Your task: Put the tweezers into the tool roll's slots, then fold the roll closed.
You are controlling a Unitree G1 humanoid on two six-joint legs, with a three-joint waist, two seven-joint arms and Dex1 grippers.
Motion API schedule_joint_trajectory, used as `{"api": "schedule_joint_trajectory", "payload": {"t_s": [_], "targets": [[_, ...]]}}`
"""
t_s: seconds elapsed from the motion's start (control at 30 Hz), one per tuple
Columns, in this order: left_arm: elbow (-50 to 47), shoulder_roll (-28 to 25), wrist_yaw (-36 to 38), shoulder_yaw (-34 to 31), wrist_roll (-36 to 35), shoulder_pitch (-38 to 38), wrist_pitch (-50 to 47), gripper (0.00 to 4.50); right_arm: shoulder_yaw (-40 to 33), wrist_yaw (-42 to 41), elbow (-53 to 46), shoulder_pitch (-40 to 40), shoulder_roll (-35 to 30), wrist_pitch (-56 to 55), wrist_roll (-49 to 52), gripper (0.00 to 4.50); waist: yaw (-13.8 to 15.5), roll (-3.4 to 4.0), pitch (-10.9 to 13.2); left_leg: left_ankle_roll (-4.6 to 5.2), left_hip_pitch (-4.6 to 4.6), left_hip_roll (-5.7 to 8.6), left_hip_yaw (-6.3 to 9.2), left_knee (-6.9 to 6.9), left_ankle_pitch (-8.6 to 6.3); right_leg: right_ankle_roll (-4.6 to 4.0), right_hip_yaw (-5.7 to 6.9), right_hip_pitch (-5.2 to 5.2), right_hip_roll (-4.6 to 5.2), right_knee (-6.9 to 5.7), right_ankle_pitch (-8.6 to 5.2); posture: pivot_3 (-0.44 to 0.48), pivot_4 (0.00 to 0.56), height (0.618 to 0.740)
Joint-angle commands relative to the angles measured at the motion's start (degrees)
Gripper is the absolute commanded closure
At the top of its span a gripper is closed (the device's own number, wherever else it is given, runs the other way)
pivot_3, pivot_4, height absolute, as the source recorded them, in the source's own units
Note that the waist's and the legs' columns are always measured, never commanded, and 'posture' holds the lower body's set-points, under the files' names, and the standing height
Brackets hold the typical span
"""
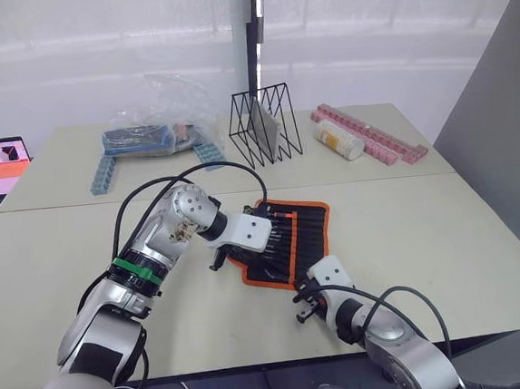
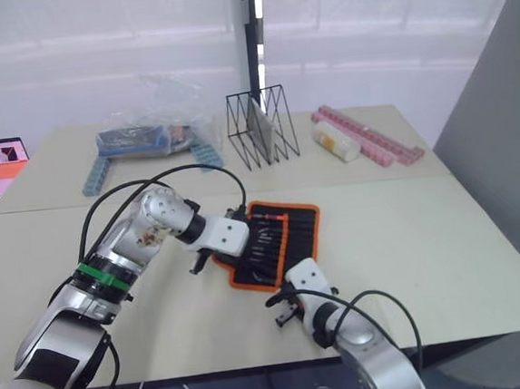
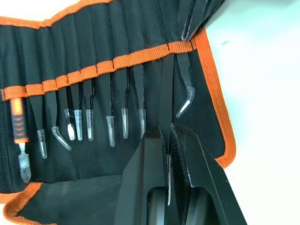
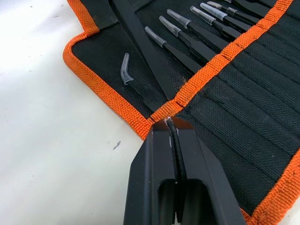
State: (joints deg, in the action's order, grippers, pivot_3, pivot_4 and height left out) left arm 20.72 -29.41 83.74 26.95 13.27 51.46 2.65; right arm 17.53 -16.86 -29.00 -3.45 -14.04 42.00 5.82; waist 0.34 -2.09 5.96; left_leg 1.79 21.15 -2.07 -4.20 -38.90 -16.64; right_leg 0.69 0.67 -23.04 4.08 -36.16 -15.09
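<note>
- We are finding no brand, label or readable writing on the tool roll [image 1: 287,238] or on the tools in it.
- Our left arm is reaching forward and bending inward across the table [image 1: 446,233], so that our left gripper [image 3: 168,140] is lying over the near-left part of the open tool roll.
- We are pinching the left gripper's two black fingers [image 3: 147,159] together on a long black tweezer [image 3: 166,93]; the fingers are nearly touching, with only the thin blade between them.
- Ahead of the left gripper, that tweezer is running under the orange band [image 3: 117,63] into one of the slots [image 3: 140,28].
- Just to one side of the left gripper a bent-tipped tweezer [image 3: 185,101] is sitting in the end slot beside the orange edge; to the other side a row of tweezers [image 3: 110,124] with clear tip caps is sitting in neighbouring slots, and furthest off is an orange-handled tool [image 3: 18,136].
- Our right arm is bending in from the near right, with our right gripper [image 4: 171,126] low at the near edge of the roll.
- We are pressing the right gripper's fingers [image 4: 154,159] together at the orange trim, right where the band meets the border; we are unable to tell whether fabric is caught between them.
- Beyond the roll, further from both grippers, a black wire rack [image 1: 263,126], a plastic bag [image 1: 158,121] and pink strips [image 1: 373,134] are resting on the table.
</note>
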Motion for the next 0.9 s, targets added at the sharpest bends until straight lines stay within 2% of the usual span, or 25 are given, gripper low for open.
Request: {"api": "schedule_joint_trajectory", "payload": {"t_s": [0.03, 0.27, 0.5, 0.7, 0.9], "targets": [[3.24, 1.14, -2.03, -0.18, -0.94, 0.06, 2.91, 4.48, 2.88, -0.89, 5.96, -1.94, -0.29, 2.86, 0.04, 4.50, 0.00, 0.00, 0.00, 0.00, 0.00, 0.00, 0.00, 0.00, 0.00, 0.00, 0.00, 0.00, 0.00, 0.00, 0.00, 0.000, 0.150, 0.737], [10.71, 1.36, -5.45, -1.19, -0.61, 0.54, 6.56, 4.48, 2.86, -0.85, 5.30, -2.47, -0.53, 3.15, 0.05, 4.50, -0.20, -0.01, 0.00, 0.00, 0.03, 0.00, 0.01, 0.00, 0.00, 0.00, 0.02, -0.03, 0.00, 0.00, 0.00, 0.000, 0.150, 0.737], [9.53, 1.55, -5.00, -1.32, -1.24, 0.94, 6.91, 4.48, 3.03, -0.90, 5.27, -2.78, -0.52, 3.12, -0.06, 4.50, -0.66, 0.00, 0.00, 0.09, 0.05, 0.00, 0.02, 0.02, -0.05, 0.01, 0.01, -0.04, 0.00, 0.00, 0.00, 0.000, 0.150, 0.737], [6.78, 4.58, -4.39, 0.09, -1.09, 1.17, 5.29, 4.48, 3.09, -0.96, 5.26, -2.78, -0.45, 3.20, -0.03, 4.50, -0.66, 0.00, 0.00, 0.09, 0.06, 0.01, 0.03, 0.01, -0.06, 0.02, 0.01, -0.04, 0.00, 0.00, -0.01, 0.000, 0.150, 0.737], [9.63, 8.00, -5.97, 2.00, 0.95, 2.29, 5.77, 4.48, 3.03, -0.70, 4.88, -2.79, -0.28, 3.57, -0.01, 4.50, -0.66, 0.00, 0.01, 0.10, 0.06, 0.03, 0.05, 0.01, -0.06, 0.02, 0.00, -0.03, -0.02, 0.00, -0.01, 0.000, 0.150, 0.737]]}}
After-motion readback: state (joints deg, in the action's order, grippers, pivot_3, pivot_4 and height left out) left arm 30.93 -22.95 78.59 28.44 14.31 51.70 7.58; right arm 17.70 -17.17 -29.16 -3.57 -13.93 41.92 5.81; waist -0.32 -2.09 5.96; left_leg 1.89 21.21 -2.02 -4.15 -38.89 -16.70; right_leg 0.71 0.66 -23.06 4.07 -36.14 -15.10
